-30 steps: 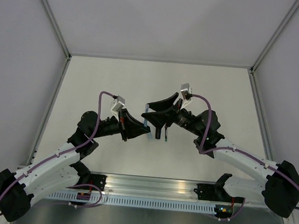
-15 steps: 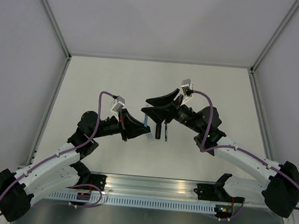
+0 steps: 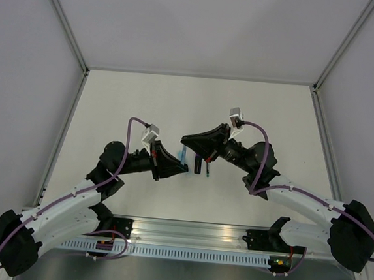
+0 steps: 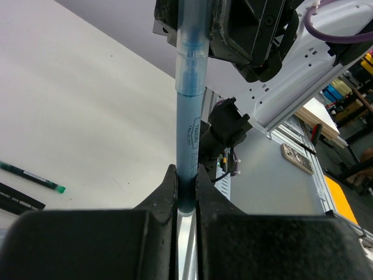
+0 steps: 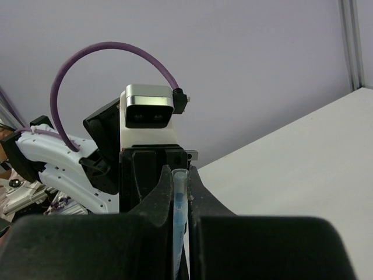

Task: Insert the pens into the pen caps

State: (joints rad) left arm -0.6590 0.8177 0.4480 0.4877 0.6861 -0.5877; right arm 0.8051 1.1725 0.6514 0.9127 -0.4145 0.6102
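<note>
1. Capping looks under way on the thin blue pen (image 4: 189, 134), which runs up the middle of the left wrist view, held off the table (image 3: 275, 108) between the two arms.
2. Left gripper (image 4: 186, 178) has its fingers drawn in narrow, pinching the pen's lower barrel.
3. Right gripper (image 5: 178, 181) is clamped on the translucent blue cap (image 4: 190, 64), which sleeves the pen's upper end. Whether it is pushed fully home I cannot tell.
4. Left to do, by my reading: a thin dark pen (image 4: 32, 175) with a green tip and a stubby black marker (image 4: 17, 198) lie on the table at lower left, apparently not yet capped.
5. No highlighter or loose caps show, so the remaining count is unclear.
</note>
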